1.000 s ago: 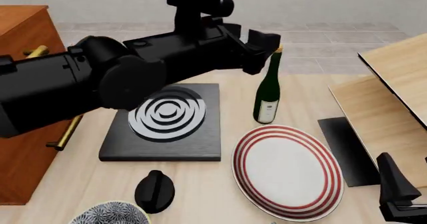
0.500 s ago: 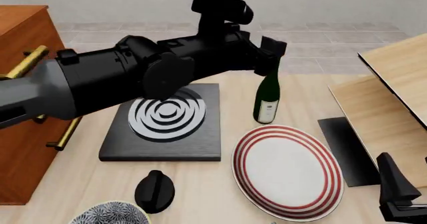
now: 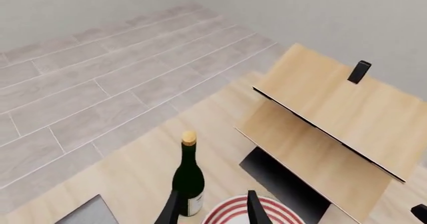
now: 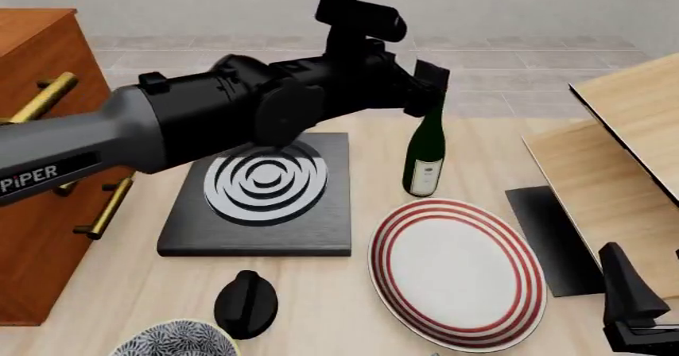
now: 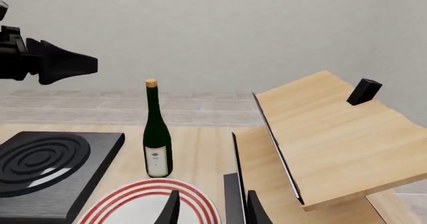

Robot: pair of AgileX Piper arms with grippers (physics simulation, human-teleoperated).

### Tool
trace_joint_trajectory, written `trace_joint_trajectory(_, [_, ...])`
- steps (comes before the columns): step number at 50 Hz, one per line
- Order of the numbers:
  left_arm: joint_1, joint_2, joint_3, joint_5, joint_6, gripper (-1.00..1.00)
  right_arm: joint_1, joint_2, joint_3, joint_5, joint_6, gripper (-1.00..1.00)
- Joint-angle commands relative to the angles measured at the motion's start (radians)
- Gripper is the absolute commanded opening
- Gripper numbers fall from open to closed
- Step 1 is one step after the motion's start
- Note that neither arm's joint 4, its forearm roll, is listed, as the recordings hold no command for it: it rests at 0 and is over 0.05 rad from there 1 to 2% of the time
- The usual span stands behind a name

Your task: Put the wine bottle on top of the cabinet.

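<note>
The wine bottle (image 4: 424,155) stands upright on the table between the black hob and the pale boards, dark green with a white label; its cork (image 3: 189,137) shows in the left wrist view. My left gripper (image 4: 428,84) hovers at neck height and covers the bottle's top in the front view. It is open, and its fingertips (image 3: 172,211) sit short of the bottle (image 3: 188,180), nothing between them. The reddish-brown cabinet (image 4: 30,62) with brass handles fills the far left. My right gripper (image 4: 634,311) rests low at the front right, open and empty, looking at the bottle (image 5: 157,136).
A black hob (image 4: 260,191) with a ringed plate lies left of the bottle. A red-striped plate (image 4: 456,270) lies in front of it. Pale wood boards (image 4: 626,145) lean at the right over a black mat (image 4: 546,237). A black knob (image 4: 246,302) and a patterned bowl (image 4: 175,342) sit near the front edge.
My left arm has swung rightward and brought its gripper up to the bottle's neck. The bottle and the right arm have stayed put.
</note>
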Motion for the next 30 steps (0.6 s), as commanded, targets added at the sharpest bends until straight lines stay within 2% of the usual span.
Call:
trace_joint_trajectory(1, [0.018,0.056,-0.043,0.013,0.013,1.00,0.000,-0.001,0.000,-0.002,-0.002,1.00])
trace_joint_trajectory(8, [0.038,0.077,-0.050,-0.013,-0.002,1.00,0.000,0.000,0.000,-0.001,0.000,1.00])
trace_joint_trajectory(19, [0.045,0.134,-0.070,-0.039,0.012,1.00,0.001,0.000,0.000,-0.003,-0.002,1.00])
trace_joint_trajectory(26, [0.054,0.157,-0.102,-0.021,0.034,1.00,0.001,0.000,0.000,-0.001,-0.001,1.00])
trace_joint_trajectory(30, [0.055,0.183,-0.152,0.020,0.063,1.00,0.001,0.000,0.000,-0.001,-0.001,1.00])
